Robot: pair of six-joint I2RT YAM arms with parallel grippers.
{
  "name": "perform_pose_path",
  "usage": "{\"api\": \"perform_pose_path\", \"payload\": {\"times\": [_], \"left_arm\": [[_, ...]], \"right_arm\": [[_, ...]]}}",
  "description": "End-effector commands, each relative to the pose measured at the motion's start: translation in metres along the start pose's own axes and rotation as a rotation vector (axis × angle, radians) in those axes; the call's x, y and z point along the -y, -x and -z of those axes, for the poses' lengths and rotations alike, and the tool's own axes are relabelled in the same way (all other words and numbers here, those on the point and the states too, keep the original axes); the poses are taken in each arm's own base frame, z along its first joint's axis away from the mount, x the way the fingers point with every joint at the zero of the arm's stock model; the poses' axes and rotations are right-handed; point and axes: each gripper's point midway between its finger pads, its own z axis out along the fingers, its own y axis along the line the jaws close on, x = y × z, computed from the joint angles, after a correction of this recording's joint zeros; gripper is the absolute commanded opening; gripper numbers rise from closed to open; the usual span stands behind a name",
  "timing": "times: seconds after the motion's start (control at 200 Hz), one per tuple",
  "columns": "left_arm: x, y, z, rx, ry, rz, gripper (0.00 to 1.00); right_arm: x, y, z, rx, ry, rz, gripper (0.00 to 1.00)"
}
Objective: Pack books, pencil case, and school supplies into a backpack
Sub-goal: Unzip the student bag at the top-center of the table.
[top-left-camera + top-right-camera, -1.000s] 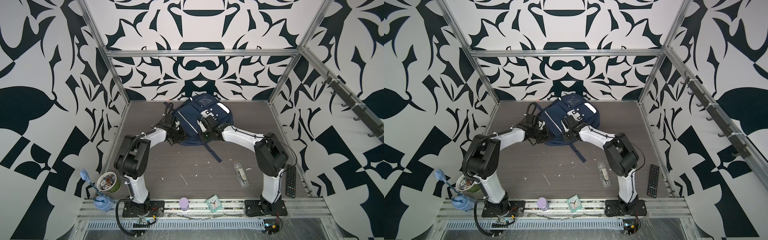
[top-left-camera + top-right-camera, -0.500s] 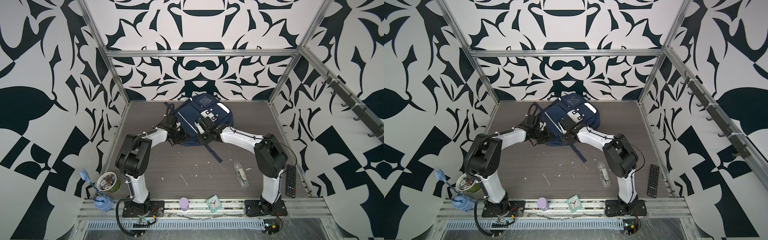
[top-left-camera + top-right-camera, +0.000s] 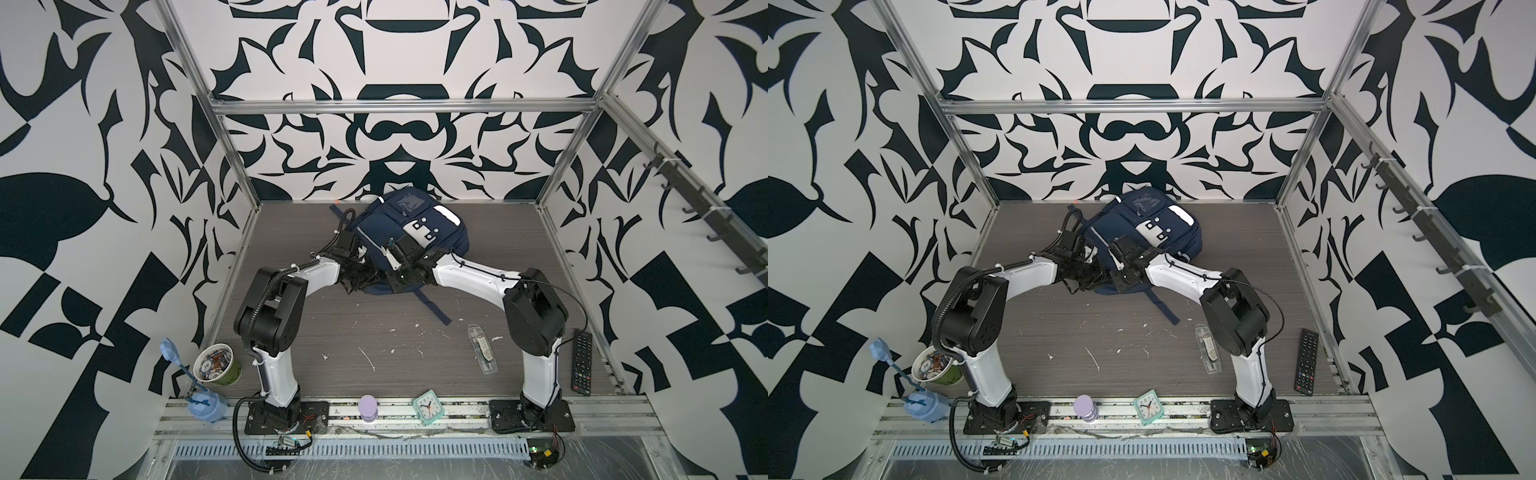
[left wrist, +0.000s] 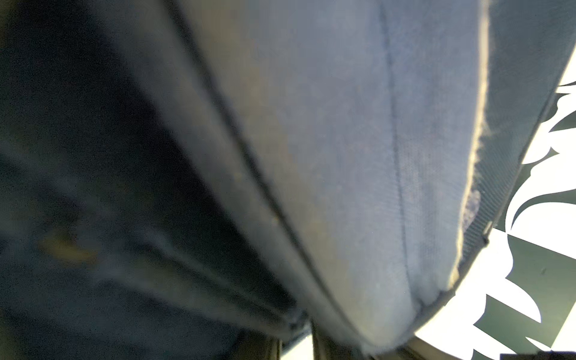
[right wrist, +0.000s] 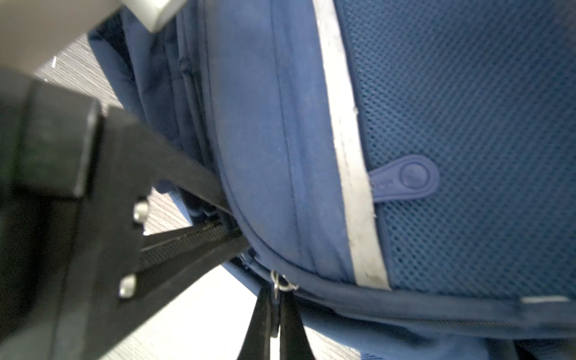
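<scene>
The right gripper [image 5: 276, 307] has just pinched shut on the zip pull [image 5: 282, 282] of the backpack [image 3: 399, 224] at the table's [image 3: 374, 332] far middle, probably to open it; the left gripper's [image 3: 362, 280] state cannot be told, and the packet [image 3: 482, 350] lies unpacked.

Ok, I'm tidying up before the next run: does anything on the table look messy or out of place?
White scraps are scattered across the table in front of the backpack, like debris. The clear packet lies loose, not yet packed, and a black remote sits at the table's edge.

White arms [image 3: 320, 275], black joints [image 3: 272, 316] (black cables [image 3: 235, 430])
</scene>
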Motion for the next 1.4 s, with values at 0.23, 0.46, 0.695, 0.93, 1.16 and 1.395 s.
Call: {"api": "perform_pose_path", "payload": {"times": [0.23, 0.46, 0.695, 0.93, 1.16, 1.395], "left_arm": [[0.015, -0.010, 0.014, -0.020, -0.010, -0.083, 0.37], [0.013, 0.002, 0.042, 0.025, 0.021, -0.121, 0.44], [0.001, 0.019, 0.053, 0.066, 0.052, -0.113, 0.44], [-0.007, 0.030, 0.030, 0.046, 0.032, -0.068, 0.44], [0.000, 0.031, 0.017, 0.034, 0.010, -0.063, 0.37], [0.005, 0.019, 0.004, 0.005, 0.001, -0.069, 0.22]], "right_arm": [[-0.012, 0.011, 0.031, 0.070, 0.154, -0.071, 0.00], [0.025, 0.004, 0.049, 0.093, 0.145, -0.161, 0.00], [0.052, -0.011, 0.065, 0.099, 0.112, -0.196, 0.00], [0.065, -0.028, 0.068, 0.068, 0.099, -0.215, 0.00], [0.051, -0.037, 0.059, 0.028, 0.136, -0.209, 0.00], [0.019, -0.032, 0.038, -0.006, 0.162, -0.159, 0.00]]}}
